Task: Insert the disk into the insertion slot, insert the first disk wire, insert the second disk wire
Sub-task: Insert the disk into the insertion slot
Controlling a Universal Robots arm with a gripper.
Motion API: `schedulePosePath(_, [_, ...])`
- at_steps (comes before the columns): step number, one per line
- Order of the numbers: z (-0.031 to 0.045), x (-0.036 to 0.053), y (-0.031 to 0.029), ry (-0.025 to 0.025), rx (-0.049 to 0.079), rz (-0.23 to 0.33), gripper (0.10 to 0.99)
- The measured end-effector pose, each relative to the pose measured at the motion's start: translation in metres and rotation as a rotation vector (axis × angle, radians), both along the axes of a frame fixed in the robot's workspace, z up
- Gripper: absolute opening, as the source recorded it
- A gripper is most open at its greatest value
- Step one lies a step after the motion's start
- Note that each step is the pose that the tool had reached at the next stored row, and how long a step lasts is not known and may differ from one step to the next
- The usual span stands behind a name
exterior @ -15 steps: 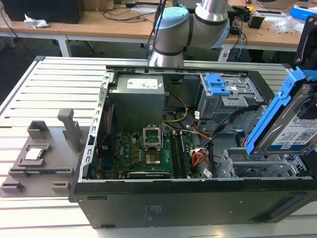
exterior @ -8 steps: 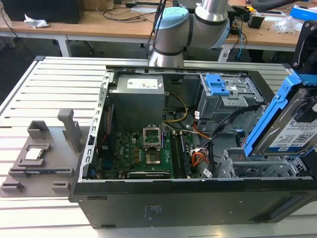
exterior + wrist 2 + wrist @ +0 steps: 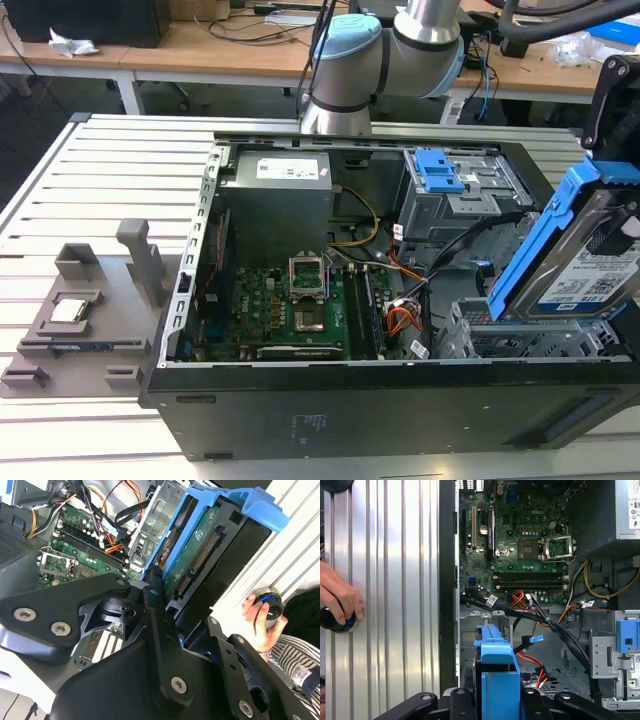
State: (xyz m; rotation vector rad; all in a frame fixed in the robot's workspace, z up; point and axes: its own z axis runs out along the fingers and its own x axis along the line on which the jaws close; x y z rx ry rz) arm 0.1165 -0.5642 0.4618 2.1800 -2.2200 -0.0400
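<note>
The gripper is closed on the disk. In the second wrist view its black fingers press on the two sides of the blue carrier, and the green circuit board of the disk is turned toward the camera.

In the exterior view the disk is tilted steeply at the exterior view's right end of the open computer case. Its lower end points down to the insertion slot and its upper end stands high over the case wall. I cannot tell whether the lower end touches the slot, but the disk does not lie flat inside it.

Black and orange cables run between the slot and the motherboard. Behind the slot stands the taller bay with a blue latch.

The case lies on a ribbed metal worktop. Beside the case a person's hand rests on a round knob — black and blue — on the worktop.
</note>
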Motion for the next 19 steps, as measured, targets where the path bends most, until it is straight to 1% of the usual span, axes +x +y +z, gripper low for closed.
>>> schedulePosePath(4, [-0.0018, 0.0000, 0.0006, 0.0000, 0.000, 0.000, 0.361])
schedulePosePath(8, [-0.0048, -0.0004, 0.0043, 0.0000, 0.000, 0.000, 0.361])
schedulePosePath(10, [-0.0064, -0.0012, 0.0050, 0.0000, 0.000, 0.000, 0.361])
schedulePosePath(13, [-0.0118, -0.0035, 0.0071, 0.0000, 0.000, 0.000, 0.361])
schedulePosePath(15, [-0.0141, -0.0038, 0.0083, 0.0000, 0.000, 0.000, 0.361])
schedulePosePath(17, [-0.0179, -0.0047, 0.0105, 0.0000, 0.000, 0.000, 0.361])
schedulePosePath(19, [-0.0199, -0.0049, 0.0114, 0.0000, 0.000, 0.000, 0.361])
